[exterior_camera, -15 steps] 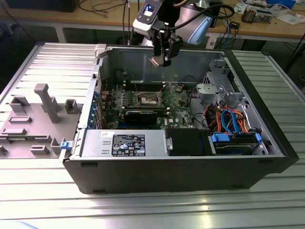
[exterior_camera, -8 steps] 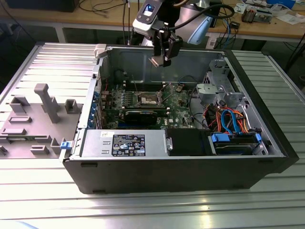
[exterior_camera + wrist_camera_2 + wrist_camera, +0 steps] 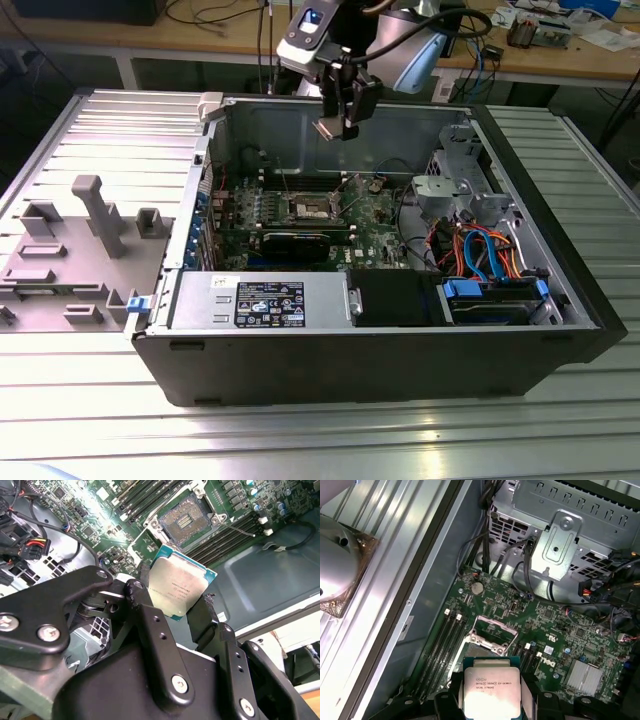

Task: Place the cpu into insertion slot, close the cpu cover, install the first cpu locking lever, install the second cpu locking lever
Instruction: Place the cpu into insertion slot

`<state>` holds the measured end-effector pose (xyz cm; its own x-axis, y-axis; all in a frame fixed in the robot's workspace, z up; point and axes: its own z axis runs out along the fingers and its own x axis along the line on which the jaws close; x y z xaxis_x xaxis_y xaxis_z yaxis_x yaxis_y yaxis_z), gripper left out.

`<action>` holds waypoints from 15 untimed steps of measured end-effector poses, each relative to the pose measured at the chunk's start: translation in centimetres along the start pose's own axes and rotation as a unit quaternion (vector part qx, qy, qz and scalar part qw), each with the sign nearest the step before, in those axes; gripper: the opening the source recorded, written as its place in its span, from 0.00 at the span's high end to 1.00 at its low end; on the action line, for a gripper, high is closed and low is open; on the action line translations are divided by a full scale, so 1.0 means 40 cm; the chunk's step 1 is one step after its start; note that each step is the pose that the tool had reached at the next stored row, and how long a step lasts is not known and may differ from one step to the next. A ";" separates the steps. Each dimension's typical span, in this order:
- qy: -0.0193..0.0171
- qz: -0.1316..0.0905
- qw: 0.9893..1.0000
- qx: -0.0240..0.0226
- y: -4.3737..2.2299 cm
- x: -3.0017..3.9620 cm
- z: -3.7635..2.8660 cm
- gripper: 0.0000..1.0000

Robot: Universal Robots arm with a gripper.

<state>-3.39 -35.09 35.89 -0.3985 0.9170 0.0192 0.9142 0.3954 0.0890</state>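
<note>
My gripper [image 3: 343, 112] hangs over the open computer case, above its back wall, shut on the cpu [image 3: 331, 129]. The cpu is a small square chip with a silver-grey top, and both wrist views show its edges clamped between the black fingers: cpu [image 3: 178, 587], cpu [image 3: 491, 686]. Below it on the green motherboard lies the insertion slot [image 3: 312, 207], uncovered, with its contact field showing in the second wrist view [image 3: 187, 521]. The silvery cpu cover [image 3: 490, 629] stands raised at the slot's far edge. The cpu is well above the slot and touches nothing but the fingers.
A power supply box [image 3: 265, 300] with a black label fills the case's near side. On the exterior view's right, a drive cage [image 3: 470, 190] stands over blue and orange cables [image 3: 485, 255]. Memory slots [image 3: 442, 640] flank the socket. A grey fixture block [image 3: 75, 240] lies left of the case.
</note>
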 end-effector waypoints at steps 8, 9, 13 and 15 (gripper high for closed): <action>-0.001 0.008 1.000 0.000 0.000 0.000 0.000 0.46; -0.001 0.008 1.000 0.000 0.000 0.000 0.001 0.46; -0.001 0.008 1.000 0.000 0.000 0.000 0.004 0.46; -0.001 0.008 1.000 0.000 0.000 0.000 0.004 0.46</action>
<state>-3.39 -35.09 35.72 -0.3835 0.9233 0.0192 0.9205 0.3805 0.0890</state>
